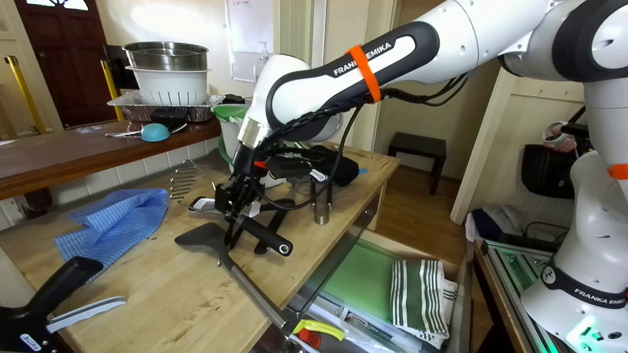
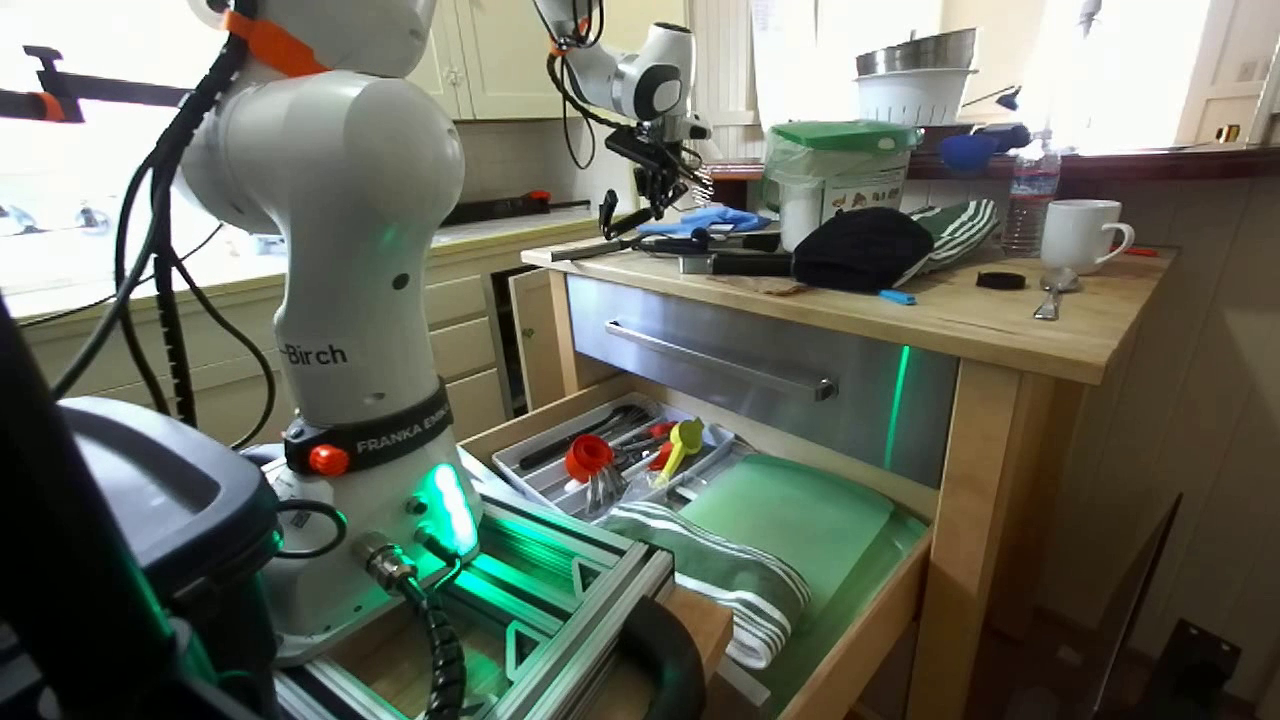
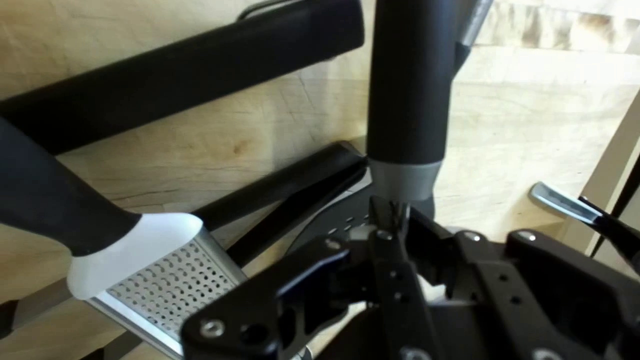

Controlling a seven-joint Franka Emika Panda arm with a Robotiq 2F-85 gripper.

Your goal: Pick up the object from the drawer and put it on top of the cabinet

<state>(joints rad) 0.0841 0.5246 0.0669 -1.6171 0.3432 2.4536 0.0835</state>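
Note:
My gripper (image 1: pixel 231 229) is above the light wood top of the cabinet (image 1: pixel 167 299), shut on the neck of a black-handled utensil (image 1: pixel 265 233) that looks like a masher. Its zigzag wire head (image 1: pixel 183 180) shows beyond the gripper. In the wrist view the shut fingertips (image 3: pixel 390 212) meet just below the utensil's grey collar (image 3: pixel 406 179). Whether the utensil touches the top is unclear. The drawer stands pulled out, its green lining (image 1: pixel 360 279) visible. A green-and-white striped cloth (image 1: pixel 417 294) and a utensil tray (image 2: pixel 545 485) lie in it, also seen in an exterior view.
Around the gripper on the top lie a spatula (image 1: pixel 203 238), a grater (image 3: pixel 170 287), other black handles (image 3: pixel 190 75) and a blue cloth (image 1: pixel 120 215). A green-lidded tub (image 2: pixel 840 150), dark fabric item (image 2: pixel 860 250) and white mug (image 2: pixel 1080 235) stand farther along. A clamp (image 1: pixel 44 304) is at one corner.

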